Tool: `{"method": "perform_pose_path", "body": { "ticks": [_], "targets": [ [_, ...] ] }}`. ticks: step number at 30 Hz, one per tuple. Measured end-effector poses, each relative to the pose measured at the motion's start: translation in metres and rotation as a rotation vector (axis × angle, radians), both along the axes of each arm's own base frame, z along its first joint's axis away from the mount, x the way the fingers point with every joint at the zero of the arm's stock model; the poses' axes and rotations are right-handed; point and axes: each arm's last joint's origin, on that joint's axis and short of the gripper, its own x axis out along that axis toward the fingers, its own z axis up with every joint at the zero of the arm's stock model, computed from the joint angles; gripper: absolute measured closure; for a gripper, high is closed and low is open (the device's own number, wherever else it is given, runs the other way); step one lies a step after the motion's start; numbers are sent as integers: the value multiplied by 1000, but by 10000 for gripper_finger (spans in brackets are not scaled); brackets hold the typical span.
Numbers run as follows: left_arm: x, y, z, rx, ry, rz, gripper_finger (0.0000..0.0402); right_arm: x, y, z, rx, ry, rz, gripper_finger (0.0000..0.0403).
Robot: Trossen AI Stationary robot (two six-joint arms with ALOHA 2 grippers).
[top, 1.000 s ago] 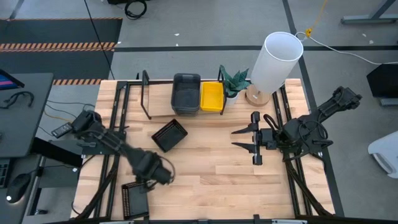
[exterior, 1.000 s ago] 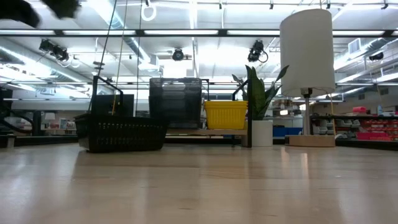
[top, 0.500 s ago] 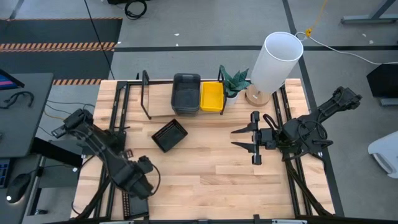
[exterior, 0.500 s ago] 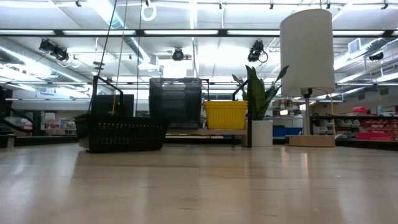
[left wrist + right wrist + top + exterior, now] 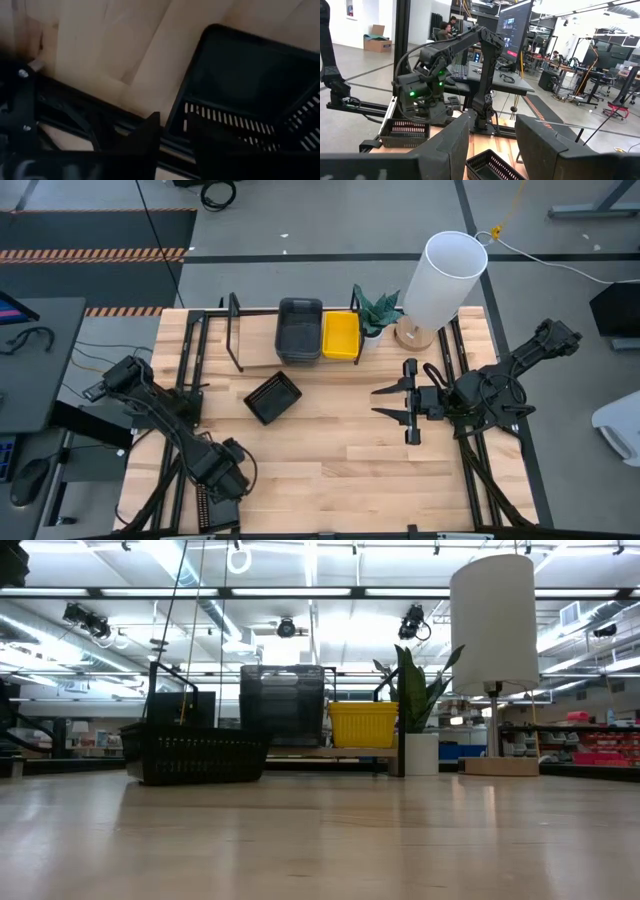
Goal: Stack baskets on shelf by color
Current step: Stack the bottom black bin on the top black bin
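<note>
One black slatted basket point(image 5: 216, 510) point(image 5: 250, 95) rests on its bottom at the table's near-left corner. My left gripper point(image 5: 226, 480) point(image 5: 174, 137) hangs over its far end, open, one finger inside the end wall and one outside; whether they touch it, I cannot tell. A second black basket point(image 5: 272, 397) point(image 5: 195, 755) lies mid-table. A dark grey basket point(image 5: 299, 330) point(image 5: 282, 705) and a yellow basket point(image 5: 340, 335) point(image 5: 362, 725) stand side by side on the shelf point(image 5: 236, 330). My right gripper point(image 5: 392, 402) point(image 5: 492, 145) waits open on the right.
A potted plant point(image 5: 377, 310) and a tall white lamp point(image 5: 442, 275) stand at the far edge, right of the shelf. Black frame rails point(image 5: 75, 107) run along the table's left side under my left arm. Bare wood point(image 5: 340, 460) lies between the two arms.
My left gripper has shifted a little sideways and down over the black basket at the near-left corner. The baskets and my right arm have kept still.
</note>
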Motion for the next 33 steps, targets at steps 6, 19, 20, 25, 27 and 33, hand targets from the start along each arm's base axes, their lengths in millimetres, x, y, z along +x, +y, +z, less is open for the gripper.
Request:
{"method": "perform_pose_path", "body": {
  "ticks": [6,19,20,25,27,33],
  "targets": [
    [-1,1,-17,-20,-22,-7,227,0,0,0,-3,-1,0,238],
    [-12,12,-58,-51,-29,-34,217,0,0,0,-3,-1,-1,238],
    [-13,13,-60,-49,-25,-45,228,0,-1,0,-3,-1,-3,238],
    [-10,17,-60,-60,-27,-72,320,1,-3,0,-3,-1,-13,238],
    [-7,20,-59,-72,-23,-76,369,1,-3,0,-3,-1,-15,238],
    [14,37,-37,-25,-23,-132,391,2,-4,0,-3,0,-20,238]
  ]
}}
